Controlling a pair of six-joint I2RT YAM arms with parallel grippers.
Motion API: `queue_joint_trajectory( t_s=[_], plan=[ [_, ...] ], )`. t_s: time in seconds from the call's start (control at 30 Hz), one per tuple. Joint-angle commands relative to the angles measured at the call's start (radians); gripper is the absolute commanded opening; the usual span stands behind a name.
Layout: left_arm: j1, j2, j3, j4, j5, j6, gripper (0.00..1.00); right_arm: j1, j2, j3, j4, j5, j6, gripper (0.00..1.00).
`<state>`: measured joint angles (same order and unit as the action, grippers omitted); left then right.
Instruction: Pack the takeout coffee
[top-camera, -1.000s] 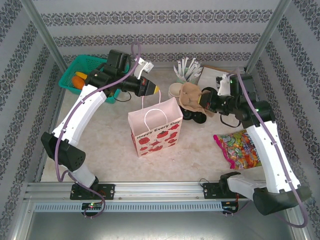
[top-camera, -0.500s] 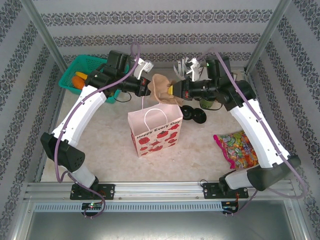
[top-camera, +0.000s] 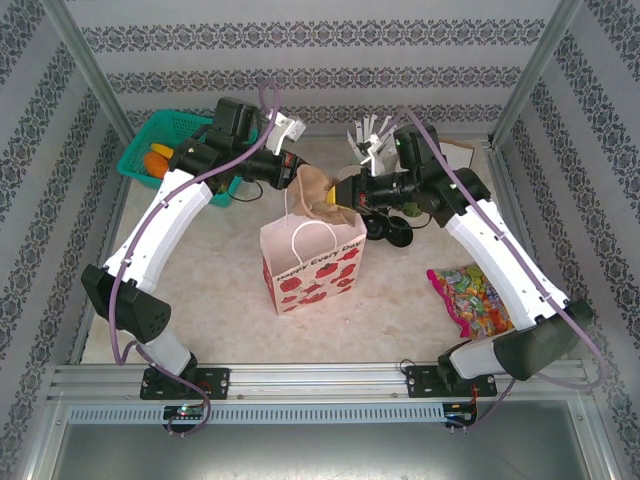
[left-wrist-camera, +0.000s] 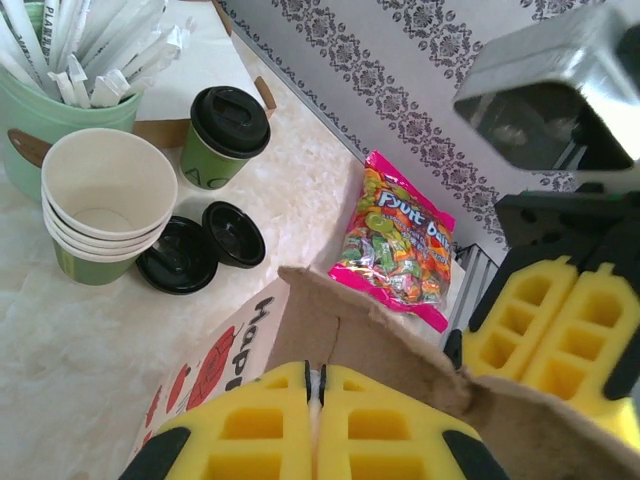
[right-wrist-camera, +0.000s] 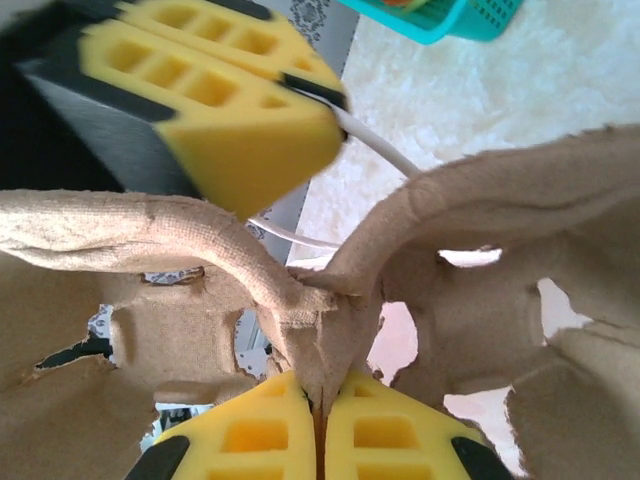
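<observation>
Okay, from the top camera I'm seeing the left gripper (top-camera: 297, 172) pinching the white handle (top-camera: 287, 203) of the strawberry-print gift bag (top-camera: 312, 265), which is standing upright mid-table. The right gripper (top-camera: 345, 190) is clamping a brown pulp cup carrier (top-camera: 315, 188), which is hanging between the two grippers by the bag's top.

On the left wrist camera, I'm looking at yellow pads pressing together with a white sliver between them. The takeout coffee (left-wrist-camera: 226, 135) is standing upright on the table with its lid on, beside the mint-green holder (left-wrist-camera: 60, 100) and a stack of empty cups (left-wrist-camera: 105, 205). It is well apart from both grippers. Two loose lids (left-wrist-camera: 205, 250) are lying nearby, and a candy packet (left-wrist-camera: 400, 245) is lying farther off.

On the right wrist camera, the pads are squeezing the carrier's centre ridge.
</observation>
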<state>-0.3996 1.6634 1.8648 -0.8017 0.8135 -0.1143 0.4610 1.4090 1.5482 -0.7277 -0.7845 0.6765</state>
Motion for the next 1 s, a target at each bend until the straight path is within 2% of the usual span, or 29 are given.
queue_joint_trajectory(
  t_s=[0.0, 0.43, 0.57, 0.73, 0.97],
  plan=[
    [-0.009, 0.013, 0.036, -0.013, -0.007, -0.013, 0.0, 0.005, -0.014, -0.021, 0.005, 0.002, 0.014, 0.0],
    [-0.003, 0.041, 0.068, -0.039, -0.028, 0.0, 0.0, 0.07, 0.048, 0.013, -0.19, 0.231, -0.132, 0.0],
    [0.007, 0.032, 0.059, -0.016, -0.06, -0.023, 0.0, 0.094, 0.062, 0.033, -0.253, 0.362, -0.194, 0.0],
    [0.008, 0.036, 0.066, -0.003, -0.034, -0.049, 0.0, 0.131, 0.099, 0.064, -0.317, 0.488, -0.239, 0.0],
    [0.008, 0.033, 0.046, 0.021, -0.049, -0.066, 0.0, 0.183, 0.173, 0.104, -0.383, 0.581, -0.266, 0.0]
  ],
)
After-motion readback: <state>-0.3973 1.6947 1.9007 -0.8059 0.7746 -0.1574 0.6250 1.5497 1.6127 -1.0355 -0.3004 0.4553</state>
